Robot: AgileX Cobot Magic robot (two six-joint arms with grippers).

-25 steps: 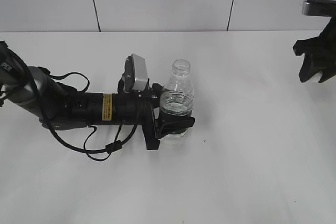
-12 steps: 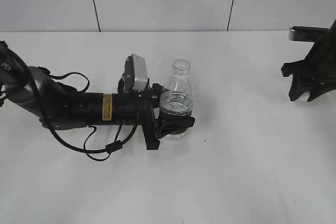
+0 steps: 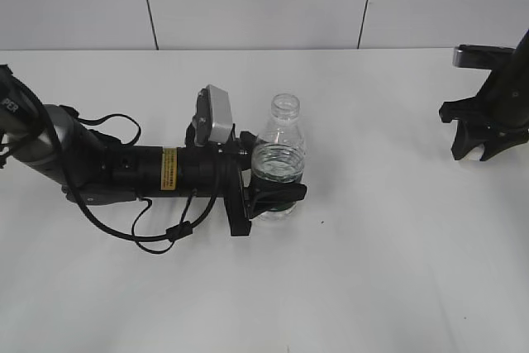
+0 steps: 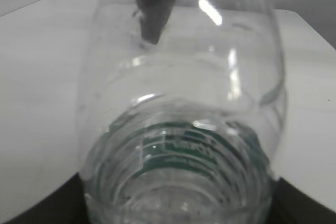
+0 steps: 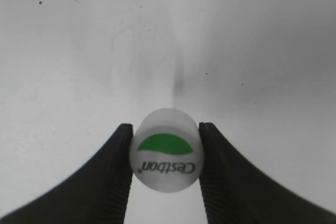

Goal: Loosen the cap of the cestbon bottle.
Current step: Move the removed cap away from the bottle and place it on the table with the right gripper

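A plain white table (image 3: 388, 270) fills most of the exterior view, matte and evenly lit, with only soft shadows (a few tiny dark specks dot its surface). Behind it stands a pale grey wall (image 3: 256, 2) of large panels, split by thin dark seams that run down to the table's far edge.

We see a clear glossy plastic bottle (image 3: 278, 160), a smooth white plastic cap (image 5: 166, 149), ribbed matt black fingers (image 5: 218, 182), a smooth matt white table (image 3: 397, 254)
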